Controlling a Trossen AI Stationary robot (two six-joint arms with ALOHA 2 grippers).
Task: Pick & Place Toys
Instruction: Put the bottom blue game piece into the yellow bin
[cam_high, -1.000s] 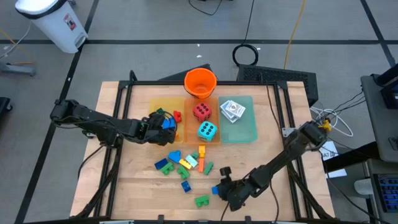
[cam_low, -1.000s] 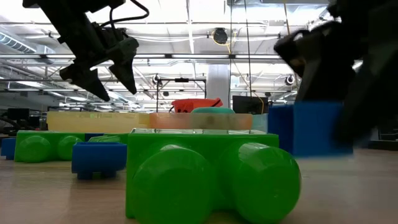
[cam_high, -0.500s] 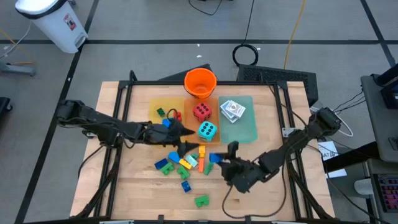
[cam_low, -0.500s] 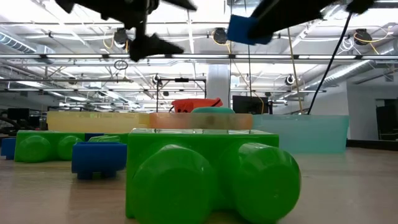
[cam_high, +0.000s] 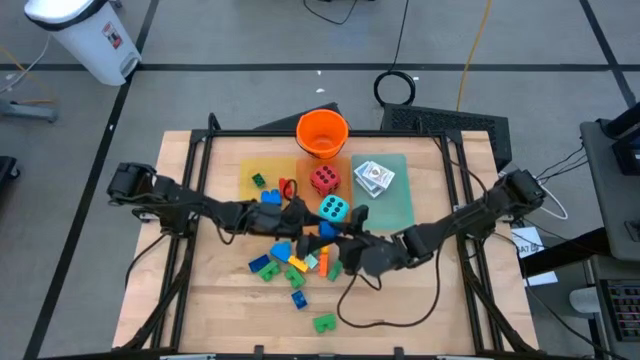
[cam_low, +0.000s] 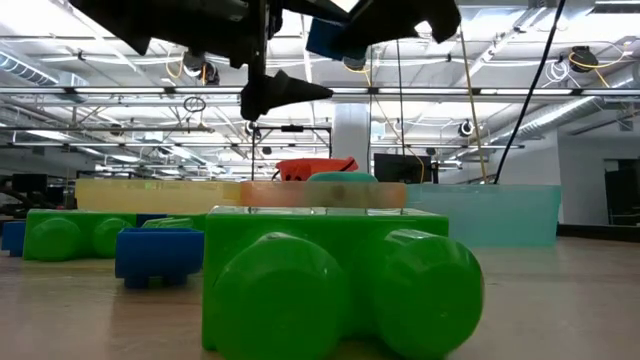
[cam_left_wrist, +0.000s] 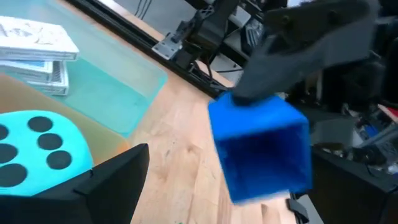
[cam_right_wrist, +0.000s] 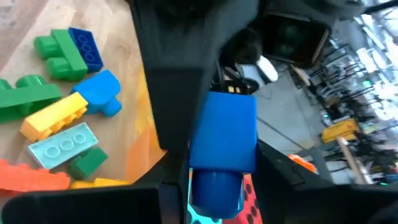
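Observation:
My right gripper (cam_high: 337, 236) is shut on a blue brick (cam_high: 328, 231), held in the air near the teal die (cam_high: 333, 209); the brick also shows in the low view (cam_low: 328, 38) and the left wrist view (cam_left_wrist: 261, 149). My left gripper (cam_high: 300, 218) is open and empty, just left of that brick. The red die (cam_high: 323, 180) sits in the orange tray (cam_high: 342, 167). White card packs (cam_high: 373, 177) lie in the green tray (cam_high: 395, 210). Several loose bricks (cam_high: 290, 260) lie on the table. My right gripper pinches the blue brick's two opposite sides (cam_right_wrist: 224, 143) between its two fingers. The brick is lifted clear of the table, with a stud (cam_right_wrist: 214, 186) at the end toward the wrist.
An orange bucket (cam_high: 322, 133) stands at the far edge behind the trays. The yellow tray (cam_high: 255, 165) holds a few bricks. A green brick (cam_high: 324, 322) and a small blue one (cam_high: 298, 298) lie near the front edge. The two grippers are close together.
My right gripper has lifted the blue brick off the table near the front edge and carried it up and toward the far edge, to beside the teal die. My left gripper has gone from over the yellow tray toward the table's right, toward the teal die.

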